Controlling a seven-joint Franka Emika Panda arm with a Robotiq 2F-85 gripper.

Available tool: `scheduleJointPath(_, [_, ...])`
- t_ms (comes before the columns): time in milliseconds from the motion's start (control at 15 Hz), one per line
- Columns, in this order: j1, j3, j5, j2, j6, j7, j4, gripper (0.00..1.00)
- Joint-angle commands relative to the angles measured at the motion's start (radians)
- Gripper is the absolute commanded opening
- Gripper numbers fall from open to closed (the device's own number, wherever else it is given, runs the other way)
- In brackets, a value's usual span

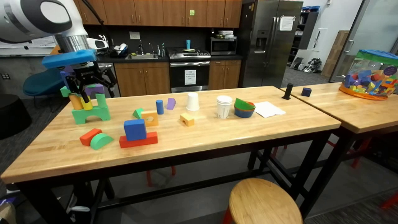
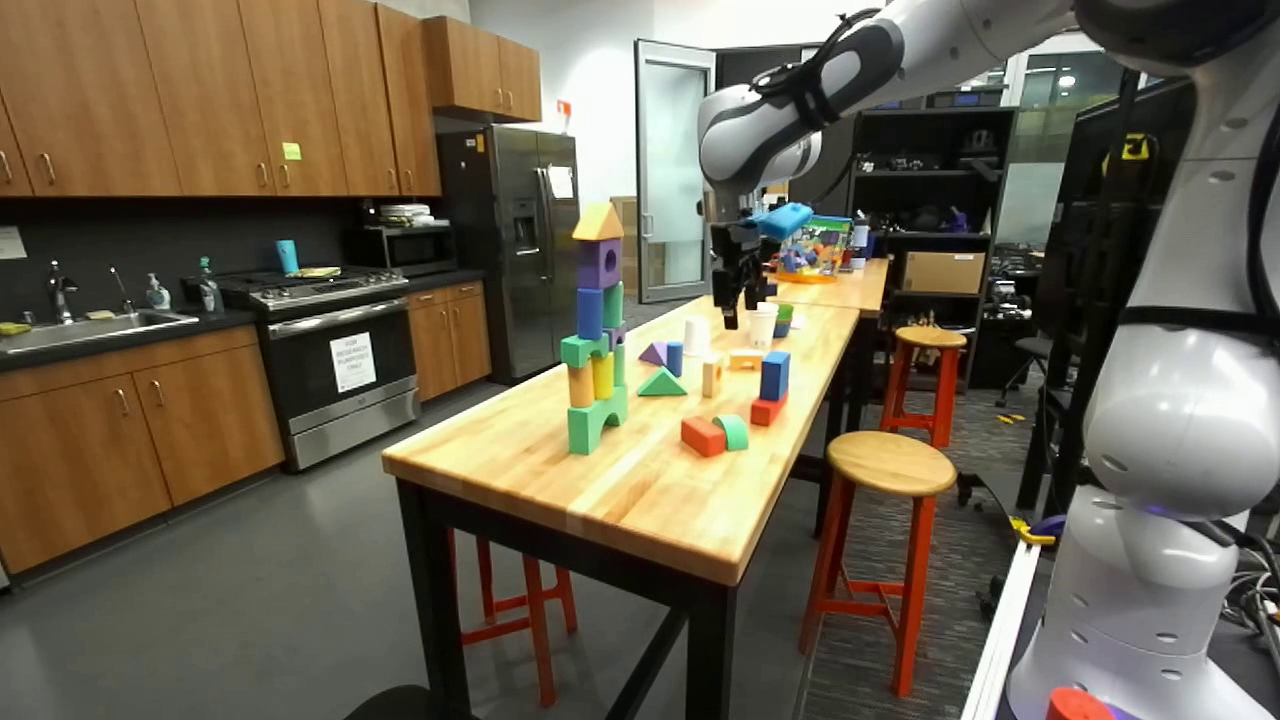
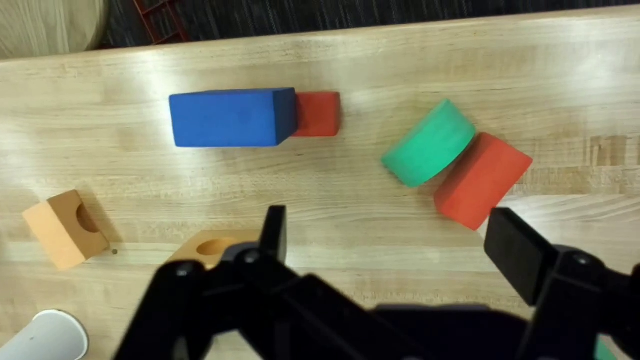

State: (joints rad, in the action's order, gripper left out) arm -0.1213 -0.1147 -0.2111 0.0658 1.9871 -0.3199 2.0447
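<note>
My gripper (image 3: 388, 220) hangs above the wooden table, open, with only bare tabletop showing between its fingers. In the wrist view a red block (image 3: 482, 180) leans close to a green half-round block (image 3: 430, 142), just beyond the right fingertip. A blue block (image 3: 225, 120) rests on a longer red block (image 3: 318, 114), farther off. Partly hidden behind the left finger is a yellow-orange block with a hole (image 3: 215, 246). A tall tower of coloured blocks (image 2: 598, 325), topped by an orange triangle (image 2: 598, 222), stands near the table's end; in an exterior view my gripper (image 1: 99, 95) partly covers it.
Around the table stand an upturned white cup (image 1: 192, 102), a lidded cup (image 1: 224, 107), nested bowls (image 1: 244, 113), a blue cylinder (image 1: 159, 107), a purple block (image 1: 171, 103) and an arch block (image 1: 187, 119). A tub of blocks (image 1: 368, 74) sits on the adjoining table.
</note>
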Motion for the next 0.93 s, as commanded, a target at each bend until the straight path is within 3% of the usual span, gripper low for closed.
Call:
scheduleJointPath(0, [-0.008, -0.016, -0.014, -0.080, 0.034, -0.043, -0.072, 1.00])
scheduleJointPath(400, [-0.030, -0.027, -0.011, -0.180, 0.154, -0.122, -0.219, 1.00])
scheduleJointPath(867, [-0.046, -0.020, -0.020, -0.285, 0.100, -0.181, -0.362, 1.00])
